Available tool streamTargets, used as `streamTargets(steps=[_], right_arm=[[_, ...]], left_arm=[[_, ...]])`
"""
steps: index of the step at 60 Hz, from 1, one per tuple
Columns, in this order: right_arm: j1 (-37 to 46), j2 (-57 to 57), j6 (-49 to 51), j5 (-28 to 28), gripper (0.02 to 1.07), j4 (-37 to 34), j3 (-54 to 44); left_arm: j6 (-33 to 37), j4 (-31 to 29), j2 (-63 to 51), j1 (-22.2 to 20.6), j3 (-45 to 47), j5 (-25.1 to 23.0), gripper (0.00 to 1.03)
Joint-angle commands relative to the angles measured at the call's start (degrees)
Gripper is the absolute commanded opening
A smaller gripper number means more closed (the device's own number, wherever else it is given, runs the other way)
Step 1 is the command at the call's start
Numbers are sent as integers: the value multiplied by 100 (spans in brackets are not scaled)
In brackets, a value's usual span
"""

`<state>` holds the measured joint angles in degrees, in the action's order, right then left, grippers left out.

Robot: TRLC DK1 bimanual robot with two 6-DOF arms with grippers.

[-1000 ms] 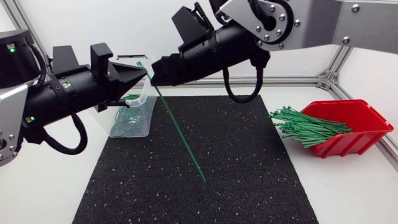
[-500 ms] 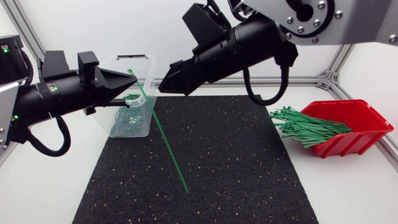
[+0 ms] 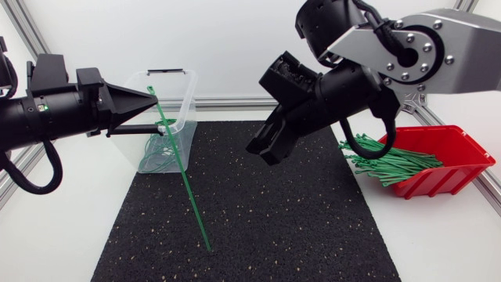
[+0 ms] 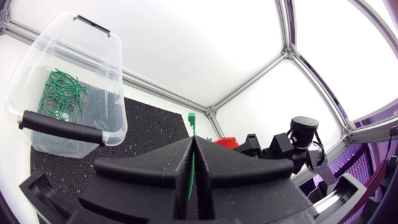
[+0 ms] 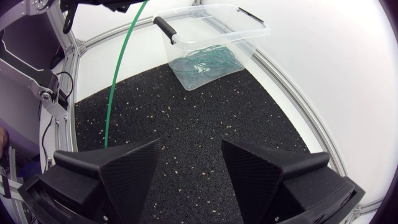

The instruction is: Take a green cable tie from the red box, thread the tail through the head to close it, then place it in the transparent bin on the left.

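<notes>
My left gripper [image 3: 159, 109] is shut on a long green cable tie [image 3: 188, 188] near its head end, just in front of the transparent bin [image 3: 186, 100]. The tie hangs straight and slants down, its tail tip close to the black mat [image 3: 297, 227]. In the left wrist view the fingers [image 4: 180, 168] pinch the tie [image 4: 191, 165] and its head [image 4: 192, 118] sticks out ahead of them. My right gripper [image 3: 262, 153] is open and apart from the tie, over the mat's middle. In the right wrist view the right gripper [image 5: 191, 162] holds nothing, and the tie [image 5: 118, 81] hangs beside it.
The bin [image 5: 211, 37] holds several closed green ties [image 4: 62, 93]. A red box [image 3: 446, 160] at the right edge spills a bundle of green ties [image 3: 383, 159] toward the mat. White table surrounds the mat.
My right gripper has let go of the tie, opened and drawn back to the right. My left gripper has moved left with the tie, whose tail swung left.
</notes>
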<state>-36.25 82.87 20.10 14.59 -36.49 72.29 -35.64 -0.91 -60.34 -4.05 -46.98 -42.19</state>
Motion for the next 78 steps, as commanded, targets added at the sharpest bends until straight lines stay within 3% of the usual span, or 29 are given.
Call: streamTargets(steps=[1, 8, 13, 20, 32, 44, 54, 78], right_arm=[[21, -25, 161, -105, 79, -148, -136], [224, -113, -146, -246, 79, -86, -277], [136, -289, -489, -1019, 87, 265, -541], [-269, -605, -384, -1714, 88, 775, -1094], [-392, -597, 196, -2268, 87, 898, -1261], [-567, -500, 688, -2514, 70, 1197, -1411], [-989, -579, 1339, -3226, 69, 1918, -1859], [-1042, -746, 2561, -3480, 69, 2963, -2597]], left_arm=[[215, -94, -128, 45, -276, -105, 3], [259, -147, -180, 19, -320, -140, 3], [268, -191, -251, 19, -382, -149, 3], [303, -287, -338, 1, -505, -175, 3], [312, -481, -514, -166, -821, -193, 3], [391, -894, -1015, -271, -1243, -483, 3], [505, -902, -1261, -306, -1358, -755, 3], [1085, -1562, -2580, -957, -2790, -852, 3]])
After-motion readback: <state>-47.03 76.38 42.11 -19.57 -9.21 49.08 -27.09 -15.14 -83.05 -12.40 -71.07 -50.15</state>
